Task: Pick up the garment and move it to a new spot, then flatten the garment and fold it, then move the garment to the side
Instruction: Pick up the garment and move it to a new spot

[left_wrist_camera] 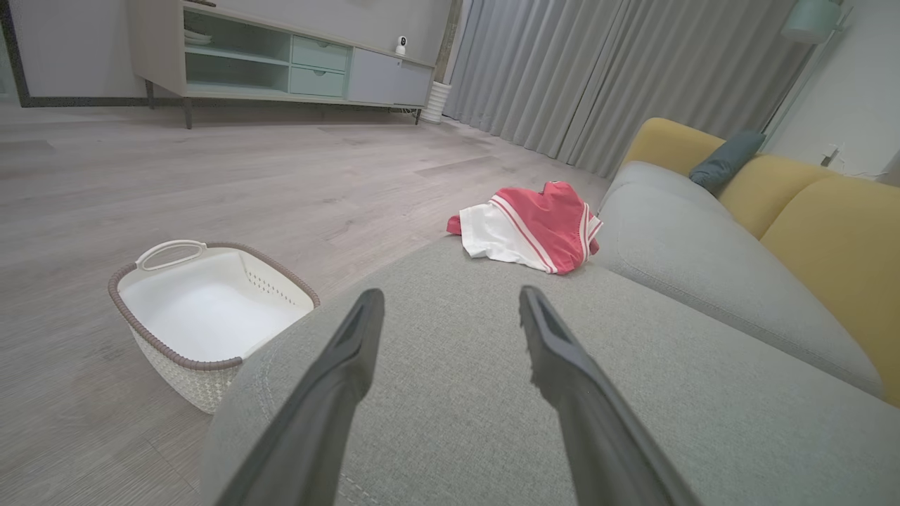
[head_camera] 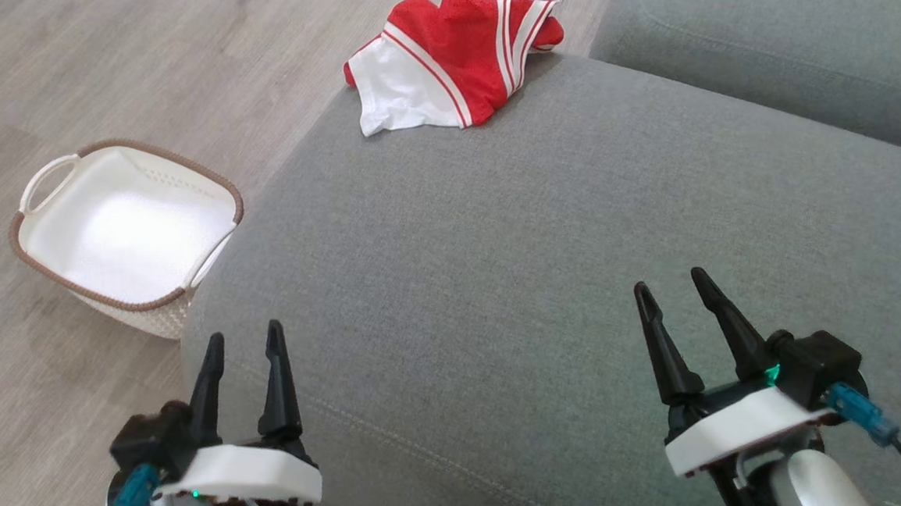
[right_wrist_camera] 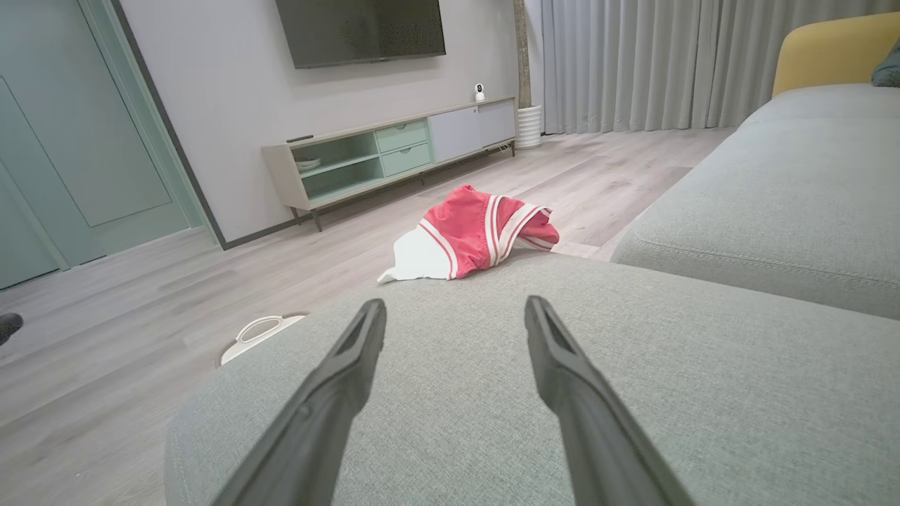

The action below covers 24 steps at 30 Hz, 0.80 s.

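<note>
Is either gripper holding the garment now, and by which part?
Nothing is held. Left gripper and right gripper stand open above the grey cushion; the red and white garment lies apart at its far edge.

place: home living room | landmark: grey fabric sofa (right_wrist_camera: 703, 386) with yellow backrest | across pale wood-plank floor (right_wrist_camera: 140, 316) from sofa: low beige-and-green cabinet (right_wrist_camera: 394, 151) under dark wall-mounted television (right_wrist_camera: 360, 28) | past sofa's far end: long grey curtains (right_wrist_camera: 633, 63)
</note>
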{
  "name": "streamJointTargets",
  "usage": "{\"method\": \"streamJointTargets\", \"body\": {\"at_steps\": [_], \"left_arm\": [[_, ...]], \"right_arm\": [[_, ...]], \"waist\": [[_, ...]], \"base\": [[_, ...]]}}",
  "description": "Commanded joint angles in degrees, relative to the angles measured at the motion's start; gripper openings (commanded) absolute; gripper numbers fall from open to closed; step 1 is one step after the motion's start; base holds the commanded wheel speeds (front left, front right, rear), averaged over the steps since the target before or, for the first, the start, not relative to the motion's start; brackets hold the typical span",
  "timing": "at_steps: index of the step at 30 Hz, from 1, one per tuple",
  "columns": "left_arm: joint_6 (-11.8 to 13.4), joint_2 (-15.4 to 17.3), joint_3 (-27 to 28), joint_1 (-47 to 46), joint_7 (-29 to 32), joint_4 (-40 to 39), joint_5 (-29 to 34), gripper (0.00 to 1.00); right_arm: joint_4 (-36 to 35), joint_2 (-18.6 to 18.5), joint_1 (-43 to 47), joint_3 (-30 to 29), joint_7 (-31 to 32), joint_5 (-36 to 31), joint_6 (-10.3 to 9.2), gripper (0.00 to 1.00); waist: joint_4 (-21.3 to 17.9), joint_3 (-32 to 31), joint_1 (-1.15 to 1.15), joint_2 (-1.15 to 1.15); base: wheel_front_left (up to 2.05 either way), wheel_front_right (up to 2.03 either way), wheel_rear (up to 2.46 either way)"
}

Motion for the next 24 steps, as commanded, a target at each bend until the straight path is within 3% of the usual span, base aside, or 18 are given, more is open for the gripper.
{"method": "streamJointTargets", "body": {"at_steps": [1, 8, 12, 18, 24], "left_arm": [[0.34, -0.1, 2.51, -1.63, -0.71, -2.49, 0.03, 1.0], [-0.11, 0.01, 2.48, -3.32, -0.71, -2.19, 0.38, 1.0], [-0.99, 2.19, 3.82, -8.5, -0.71, -1.65, 1.13, 1.0], [-3.18, 7.07, 6.44, -23.73, 1.12, -0.39, 1.08, 1.0], [-6.02, 11.57, 7.9, -42.25, 8.55, 4.81, -0.71, 1.0]], "right_arm": [[-1.8, -0.17, -3.34, 1.51, 0.15, -0.35, 0.37, 1.0], [-3.14, -0.17, -3.68, -0.98, 0.3, -1.53, 0.37, 1.0], [-5.28, -0.17, -4.81, -2.7, 1.59, -3.36, 0.37, 1.0], [-9.15, -0.17, -7.72, -4.05, 3.99, -6.84, 0.37, 1.0], [-13.26, -0.17, -11.08, -3.79, 5.72, -9.33, 0.37, 1.0]], "waist": [[0.12, 0.51, 0.0, 0.0], [0.24, 3.01, 0.0, 0.0], [-2.19, 6.58, 0.0, 0.0], [-7.53, 13.03, 0.0, 0.0], [-14.24, 19.97, 0.0, 0.0]], "base": [[0.0, 0.0, 0.0], [0.0, 0.0, 0.0], [0.0, 0.0, 0.0], [0.0, 0.0, 0.0], [0.0, 0.0, 0.0]]}}
